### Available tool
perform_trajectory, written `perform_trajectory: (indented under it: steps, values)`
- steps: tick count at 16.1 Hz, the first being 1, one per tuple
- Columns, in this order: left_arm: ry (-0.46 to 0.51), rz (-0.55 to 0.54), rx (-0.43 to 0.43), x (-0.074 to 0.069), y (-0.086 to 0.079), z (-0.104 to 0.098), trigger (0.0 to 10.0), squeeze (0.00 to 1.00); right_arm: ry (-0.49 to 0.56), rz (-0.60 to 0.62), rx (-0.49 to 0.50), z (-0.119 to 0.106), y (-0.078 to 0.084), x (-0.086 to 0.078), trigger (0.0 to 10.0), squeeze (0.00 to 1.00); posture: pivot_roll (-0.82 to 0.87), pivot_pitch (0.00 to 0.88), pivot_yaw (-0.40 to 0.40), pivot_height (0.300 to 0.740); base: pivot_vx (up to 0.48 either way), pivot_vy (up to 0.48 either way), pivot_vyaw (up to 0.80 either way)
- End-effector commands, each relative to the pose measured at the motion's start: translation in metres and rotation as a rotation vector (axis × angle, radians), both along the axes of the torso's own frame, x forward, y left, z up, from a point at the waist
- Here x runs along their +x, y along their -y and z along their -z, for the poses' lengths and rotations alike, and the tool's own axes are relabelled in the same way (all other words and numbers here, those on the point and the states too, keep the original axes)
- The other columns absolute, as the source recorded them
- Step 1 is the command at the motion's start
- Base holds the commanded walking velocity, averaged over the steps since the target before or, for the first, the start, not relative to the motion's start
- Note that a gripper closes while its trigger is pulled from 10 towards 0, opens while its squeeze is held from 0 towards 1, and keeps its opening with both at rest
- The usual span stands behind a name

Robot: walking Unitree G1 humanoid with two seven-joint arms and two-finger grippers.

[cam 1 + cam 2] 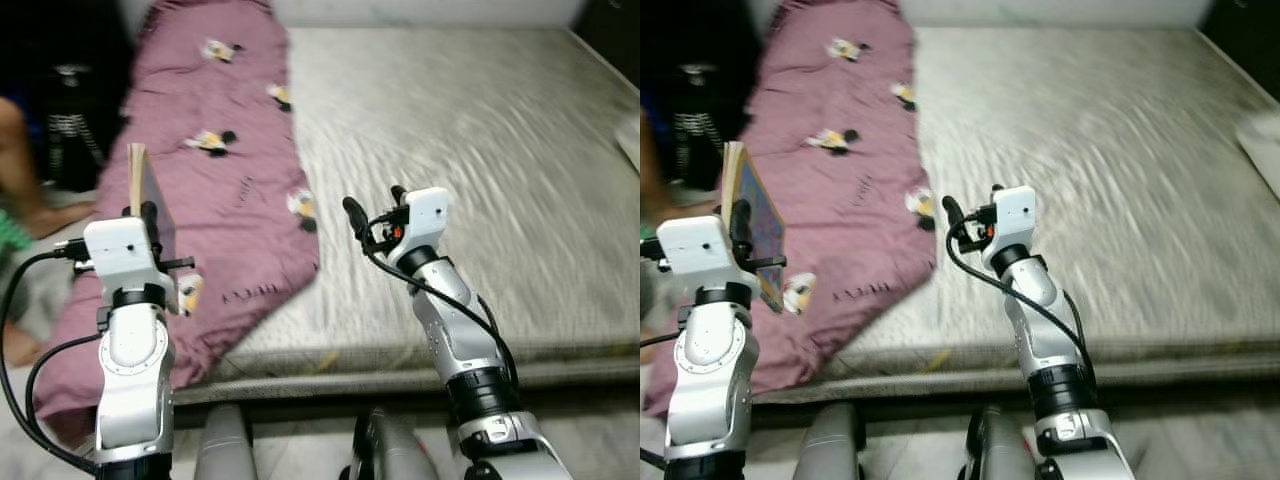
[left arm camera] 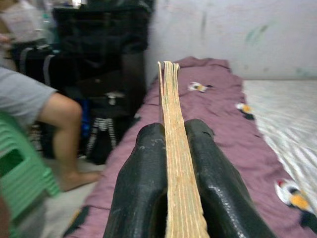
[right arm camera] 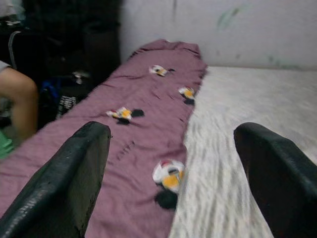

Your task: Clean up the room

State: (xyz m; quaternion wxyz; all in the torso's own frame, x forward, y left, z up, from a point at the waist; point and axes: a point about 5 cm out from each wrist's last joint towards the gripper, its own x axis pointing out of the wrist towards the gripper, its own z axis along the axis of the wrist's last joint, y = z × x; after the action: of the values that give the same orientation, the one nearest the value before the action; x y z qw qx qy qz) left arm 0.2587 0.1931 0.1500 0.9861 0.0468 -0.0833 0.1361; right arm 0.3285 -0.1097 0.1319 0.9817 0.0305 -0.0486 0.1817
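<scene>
Left gripper (image 2: 171, 178) clamped on upright book (image 2: 173, 148) above purple blanket (image 1: 230, 170); right gripper (image 3: 171, 168) spread apart above bed (image 1: 470, 170).

Left end effector (image 2: 171, 188) clamped, arm raised; right end effector (image 3: 171, 168) spread wide.

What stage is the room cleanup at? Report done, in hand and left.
Done: nothing visibly put away yet. In hand: the left gripper is shut on a thin book with yellowed page edges, held upright above the bed. The right gripper hovers open above the grey mattress. Left: stowing the book; the maroon patterned blanket lies rumpled.
</scene>
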Motion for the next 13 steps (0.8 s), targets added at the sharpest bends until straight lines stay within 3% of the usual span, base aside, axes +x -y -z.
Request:
perform_trajectory:
  steps: [1,3,13]
  values:
    - [-0.012,-0.018,0.008,-0.003,-0.004,0.004,10.0,0.00,0.006,0.027,-0.004,-0.002,0.006,0.002,10.0,0.00,0.03,0.000,-0.041,0.740,0.000,0.000,0.00]
    - [-0.073,-0.035,0.012,-0.003,-0.006,0.015,10.0,0.00,-0.020,0.060,0.000,0.003,0.013,0.001,10.0,0.00,0.03,0.000,-0.041,0.740,0.000,0.000,0.00]
    - [-0.104,0.012,0.000,-0.003,0.003,0.022,10.0,0.00,-0.054,0.158,-0.018,0.010,0.029,0.002,10.0,0.00,0.02,0.000,-0.043,0.740,0.000,0.000,0.00]
